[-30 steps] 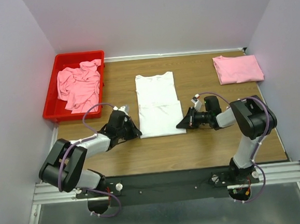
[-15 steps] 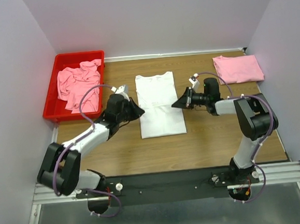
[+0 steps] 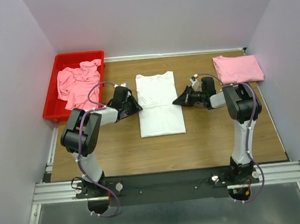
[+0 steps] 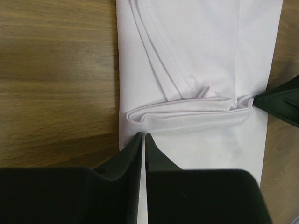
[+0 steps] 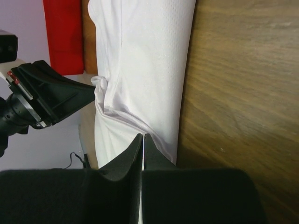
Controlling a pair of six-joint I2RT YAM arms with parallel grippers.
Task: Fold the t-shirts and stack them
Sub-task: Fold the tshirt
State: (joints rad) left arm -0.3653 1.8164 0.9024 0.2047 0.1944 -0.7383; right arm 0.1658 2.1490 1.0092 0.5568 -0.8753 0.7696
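Note:
A white t-shirt (image 3: 158,90) lies flat in the middle of the table, collar toward the far side. A rolled fold of cloth (image 4: 187,109) runs across its middle. My left gripper (image 3: 138,107) is shut on the shirt's left edge at that fold, its tips (image 4: 142,136) pinching white cloth. On the right edge, my right gripper (image 3: 175,101) pinches the same fold, shut on the cloth (image 5: 142,136). A folded pink t-shirt (image 3: 238,68) lies at the far right. Crumpled pink t-shirts (image 3: 79,85) fill the red bin.
The red bin (image 3: 78,56) stands at the far left corner of the table, close behind my left arm. Purple walls close in the table on three sides. Bare wood shows in front of the white shirt and between it and the pink one.
Both grippers have moved away from me, from the white shirt's near corners up to its middle. A rolled fold of cloth now lies between them.

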